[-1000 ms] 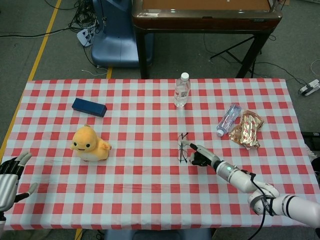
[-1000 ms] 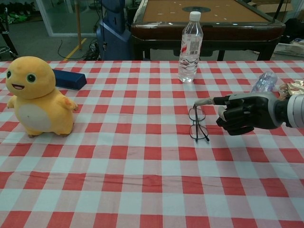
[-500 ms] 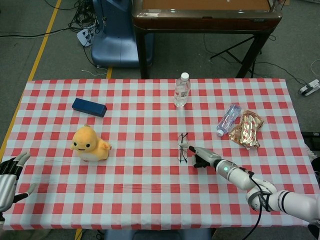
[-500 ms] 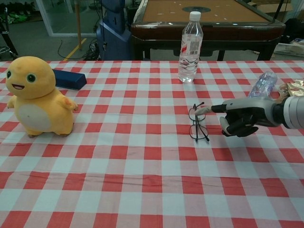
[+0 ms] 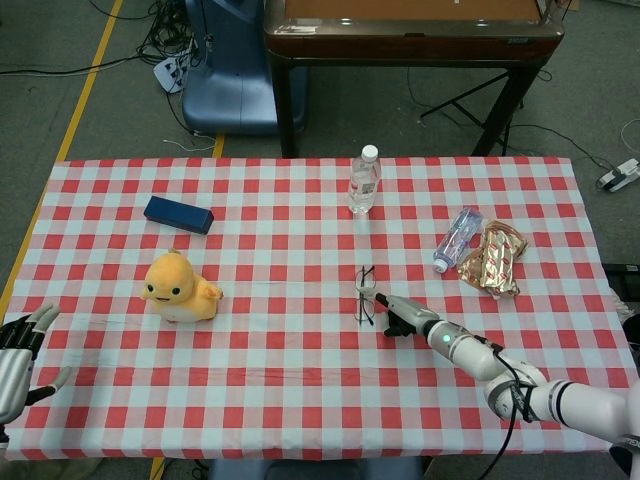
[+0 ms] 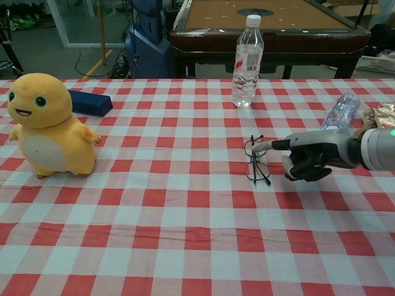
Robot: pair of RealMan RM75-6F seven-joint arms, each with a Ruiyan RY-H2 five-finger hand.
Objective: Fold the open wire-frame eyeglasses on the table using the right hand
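The wire-frame eyeglasses [image 5: 365,295] [image 6: 257,161] lie on the checked tablecloth near the table's middle, with one temple tip sticking up at the far end. My right hand [image 5: 401,316] [image 6: 310,158] rests low just right of them. One finger [image 6: 266,146] stretches left and touches the frame's far end, while the others are curled in. It holds nothing. My left hand [image 5: 16,352] hovers at the table's near-left corner, fingers spread and empty, seen only in the head view.
An upright water bottle [image 5: 364,180] [image 6: 247,58] stands behind the glasses. A lying bottle [image 5: 457,238] [image 6: 342,108] and a gold packet [image 5: 493,258] are right of my right hand. A yellow plush [image 5: 178,288] [image 6: 49,126] and a blue case [image 5: 178,214] [image 6: 89,102] sit left.
My right hand has dropped lower and its outstretched finger has come down from above the glasses onto their far end. My left hand has hardly moved.
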